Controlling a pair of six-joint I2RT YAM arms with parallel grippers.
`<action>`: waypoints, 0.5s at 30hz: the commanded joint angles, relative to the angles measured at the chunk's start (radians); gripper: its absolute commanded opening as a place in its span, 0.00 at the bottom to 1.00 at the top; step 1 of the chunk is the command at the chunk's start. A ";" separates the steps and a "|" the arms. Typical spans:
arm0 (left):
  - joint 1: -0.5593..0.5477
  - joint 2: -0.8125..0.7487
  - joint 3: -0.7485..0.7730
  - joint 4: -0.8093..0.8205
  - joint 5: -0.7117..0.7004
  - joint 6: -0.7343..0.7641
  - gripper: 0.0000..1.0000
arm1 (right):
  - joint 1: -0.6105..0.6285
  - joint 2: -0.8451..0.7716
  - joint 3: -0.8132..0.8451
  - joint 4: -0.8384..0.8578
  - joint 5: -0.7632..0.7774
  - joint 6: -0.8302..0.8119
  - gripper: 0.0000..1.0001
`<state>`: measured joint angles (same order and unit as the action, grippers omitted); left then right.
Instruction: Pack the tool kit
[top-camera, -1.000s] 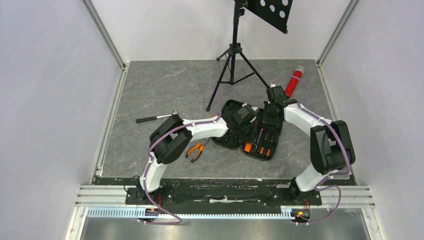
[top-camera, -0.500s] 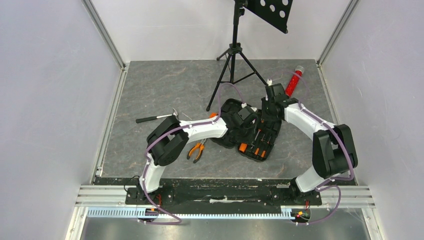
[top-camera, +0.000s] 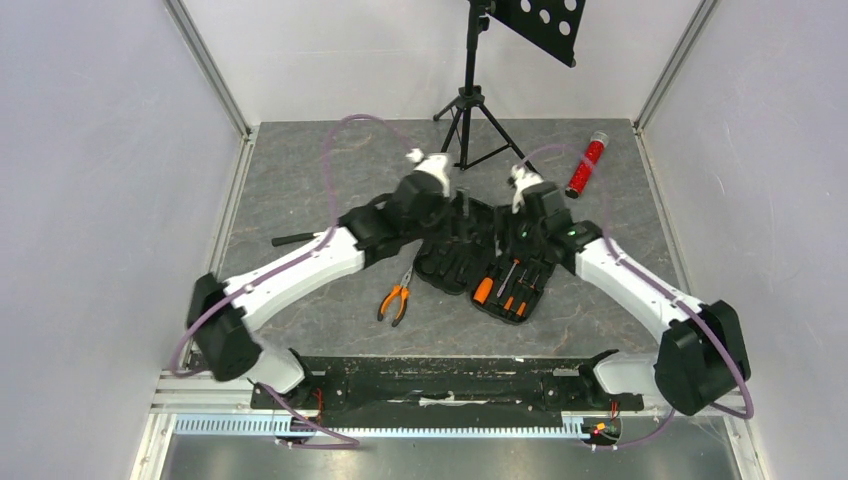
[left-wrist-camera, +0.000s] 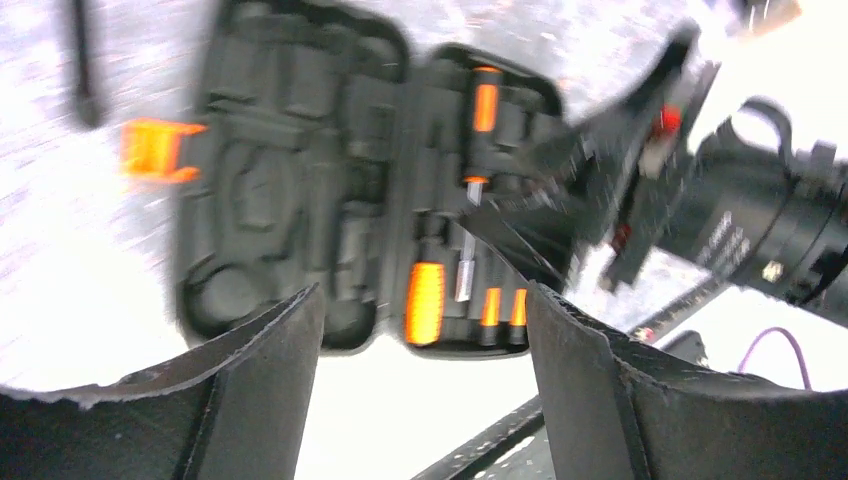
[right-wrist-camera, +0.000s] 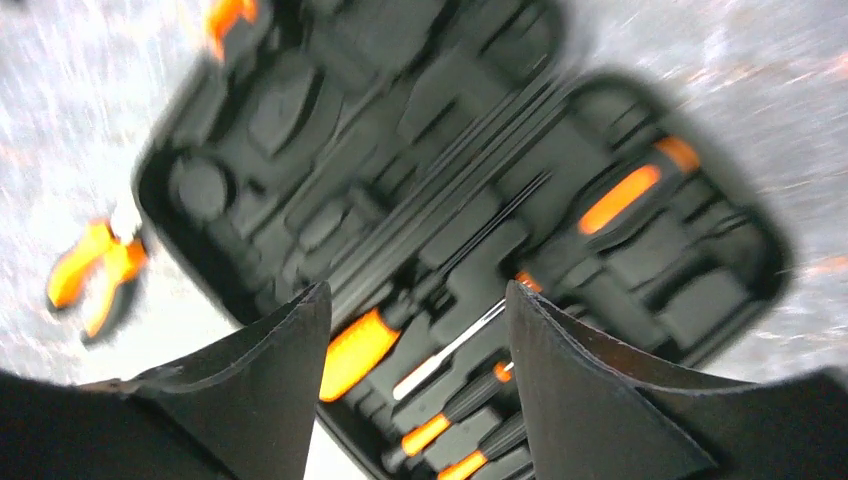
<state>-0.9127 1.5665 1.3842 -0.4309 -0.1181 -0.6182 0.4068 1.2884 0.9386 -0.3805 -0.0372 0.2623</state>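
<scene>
Two arms reach over a grey, stone-patterned tabletop (top-camera: 300, 180) boxed in by plain white walls (top-camera: 100, 150). A black tripod stand (top-camera: 465, 110) and a red glittery tube (top-camera: 586, 167) stand and lie at the far side. The tool kit (top-camera: 490, 262) lies open and flat near the middle, with screwdrivers (top-camera: 510, 285) seated in its right half.

Only the top view shows the hammer (top-camera: 290, 240), left of the case and partly under the left arm. The pliers (top-camera: 396, 298) lie loose just beside the case's near left corner. The blurred left wrist view shows the orange latch (left-wrist-camera: 155, 148).

The left gripper (left-wrist-camera: 420, 300) and right gripper (right-wrist-camera: 418, 295) both hover above the case, fingers spread apart and holding nothing. A second ago both were down on the case with fingers together. Since then they have lifted, and the elbows have swung outward.
</scene>
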 joint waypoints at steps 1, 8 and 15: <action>0.111 -0.193 -0.226 -0.026 -0.107 0.006 0.80 | 0.147 0.026 -0.077 0.041 0.101 0.024 0.71; 0.177 -0.466 -0.474 -0.110 -0.254 0.029 0.83 | 0.314 0.123 -0.049 0.010 0.340 0.079 0.98; 0.178 -0.551 -0.602 -0.138 -0.264 -0.005 0.83 | 0.384 0.242 -0.042 0.003 0.461 0.113 0.98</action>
<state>-0.7368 1.0393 0.8219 -0.5533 -0.3328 -0.6159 0.7673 1.4906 0.8604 -0.3798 0.2836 0.3386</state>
